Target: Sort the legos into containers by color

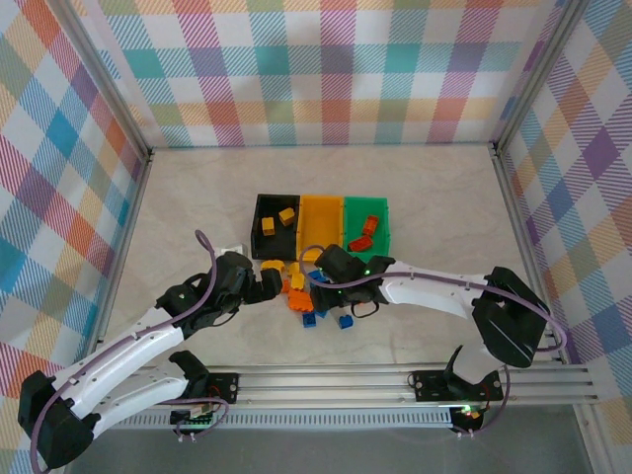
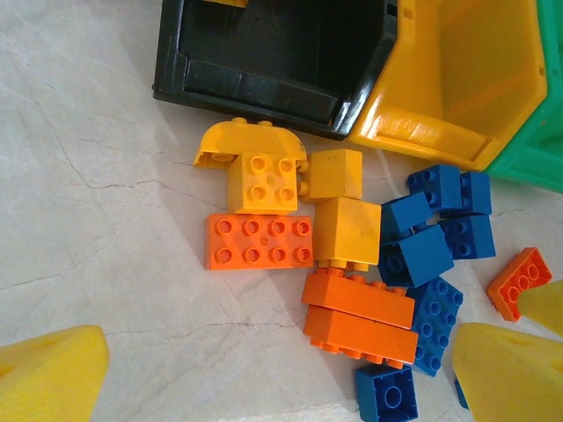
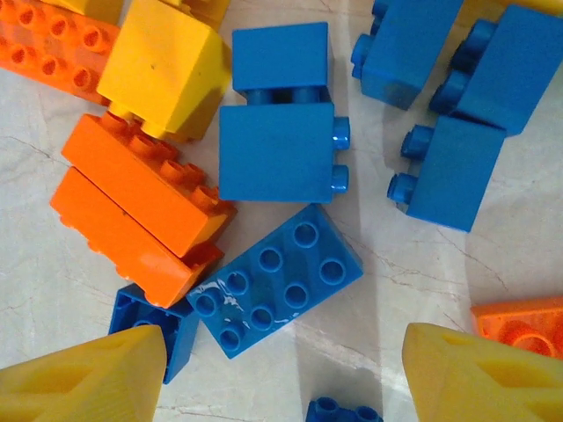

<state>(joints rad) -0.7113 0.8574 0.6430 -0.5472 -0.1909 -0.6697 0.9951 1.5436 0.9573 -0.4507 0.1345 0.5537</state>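
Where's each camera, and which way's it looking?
Top external: high behind the robot, looking down on the bins, left arm and right arm.
Left wrist: on the left arm, facing down at legos by the black bin; left fingertips show.
Right wrist: on the right arm, close above blue legos; right fingertips show.
Shared by both wrists: the blue eight-stud brick.
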